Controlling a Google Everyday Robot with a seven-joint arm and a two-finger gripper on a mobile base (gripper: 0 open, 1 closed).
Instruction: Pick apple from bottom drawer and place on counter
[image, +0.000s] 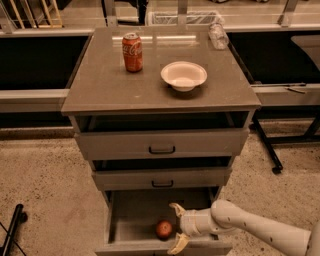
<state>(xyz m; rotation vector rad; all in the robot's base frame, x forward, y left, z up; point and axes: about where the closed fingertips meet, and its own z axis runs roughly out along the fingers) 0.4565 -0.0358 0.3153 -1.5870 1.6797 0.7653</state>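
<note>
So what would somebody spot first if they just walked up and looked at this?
Probably the red apple lying in the open bottom drawer, with the robot's gripper just to its right, fingers spread open toward it. After that, the red can and the white bowl up on the counter stand out.
</note>
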